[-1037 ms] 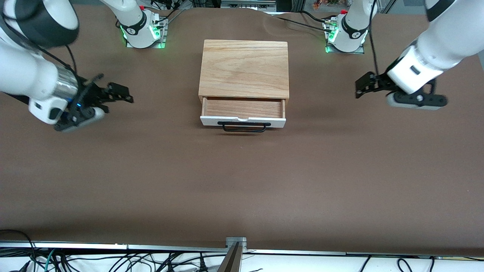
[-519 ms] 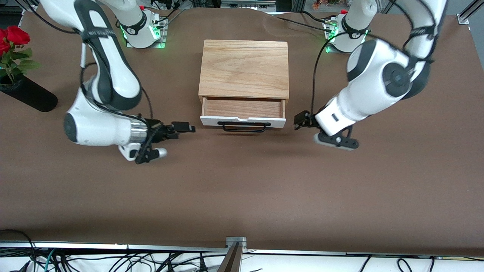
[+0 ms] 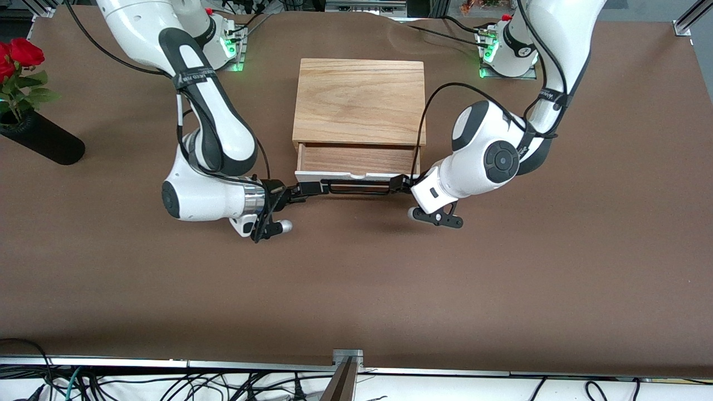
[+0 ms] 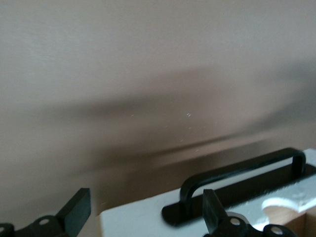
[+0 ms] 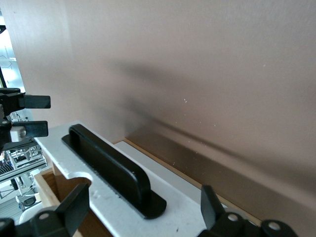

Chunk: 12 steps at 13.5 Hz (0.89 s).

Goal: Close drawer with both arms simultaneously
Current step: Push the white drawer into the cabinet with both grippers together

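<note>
On the brown table (image 3: pixel 356 289) sits an oak box (image 3: pixel 359 100), its drawer (image 3: pixel 357 161) pulled partway out toward the front camera. Both arms reach in low. The right claw (image 3: pixel 312 188) and the left claw (image 3: pixel 402 182), fingers apart, sit at opposite ends of the handle (image 3: pixel 359 189).

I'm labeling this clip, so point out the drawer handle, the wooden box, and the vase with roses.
drawer handle (image 3: pixel 359 188), front view, middle of the black bar.
wooden box (image 3: pixel 361 100), front view, centre of its oak top.
vase with roses (image 3: pixel 47 145), front view, on the black vase body.
</note>
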{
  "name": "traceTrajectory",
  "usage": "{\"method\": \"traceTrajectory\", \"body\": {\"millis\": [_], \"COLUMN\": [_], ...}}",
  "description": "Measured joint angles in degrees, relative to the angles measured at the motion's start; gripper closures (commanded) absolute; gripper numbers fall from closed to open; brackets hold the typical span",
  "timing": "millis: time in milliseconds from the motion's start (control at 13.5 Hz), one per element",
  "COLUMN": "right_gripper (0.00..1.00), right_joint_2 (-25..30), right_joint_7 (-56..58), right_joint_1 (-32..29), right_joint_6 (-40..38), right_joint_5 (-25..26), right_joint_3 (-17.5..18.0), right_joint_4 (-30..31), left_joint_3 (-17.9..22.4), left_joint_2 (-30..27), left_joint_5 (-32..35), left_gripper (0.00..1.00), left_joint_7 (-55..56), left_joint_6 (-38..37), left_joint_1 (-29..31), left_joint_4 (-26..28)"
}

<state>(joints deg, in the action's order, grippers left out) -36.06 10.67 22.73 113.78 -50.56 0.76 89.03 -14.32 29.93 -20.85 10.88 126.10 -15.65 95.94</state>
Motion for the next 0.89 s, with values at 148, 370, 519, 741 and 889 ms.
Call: {"method": "traceTrajectory", "body": {"millis": [148, 370, 519, 741, 889], "right_gripper": [0.00, 0.00, 0.00, 0.00, 0.00], "right_joint_2": [-0.26, -0.04, 1.18, 3.87, 5.39], "right_joint_7": [1.02, 1.95, 2.01, 2.01, 2.01], "right_joint_1": [0.22, 0.24, 0.31, 0.37, 0.41], "right_joint_6": [0.09, 0.07, 0.07, 0.09, 0.63], "right_joint_5": [-0.14, -0.31, -0.33, -0.36, -0.56], "right_joint_3": [0.00, 0.27, 0.80, 0.83, 0.97], "right_joint_4": [1.11, 2.87, 4.86, 8.34, 10.42], "left_joint_3": [-0.72, -1.71, -1.77, -2.17, -2.34], "left_joint_2": [0.19, 0.18, 0.17, 0.13, 0.10], "left_joint_5": [-1.49, -1.66, -1.66, -1.66, -1.67], "left_gripper": [0.00, 0.00, 0.00, 0.00, 0.00], "left_joint_7": [0.00, 0.00, 0.00, 0.00, 0.00], "left_joint_6": [1.83, 2.54, 2.57, 2.49, 2.46], "left_joint_1": [-0.03, -0.05, -0.04, -0.04, -0.04], "left_joint_4": [1.91, 3.24, 3.29, 4.55, 5.26]}}
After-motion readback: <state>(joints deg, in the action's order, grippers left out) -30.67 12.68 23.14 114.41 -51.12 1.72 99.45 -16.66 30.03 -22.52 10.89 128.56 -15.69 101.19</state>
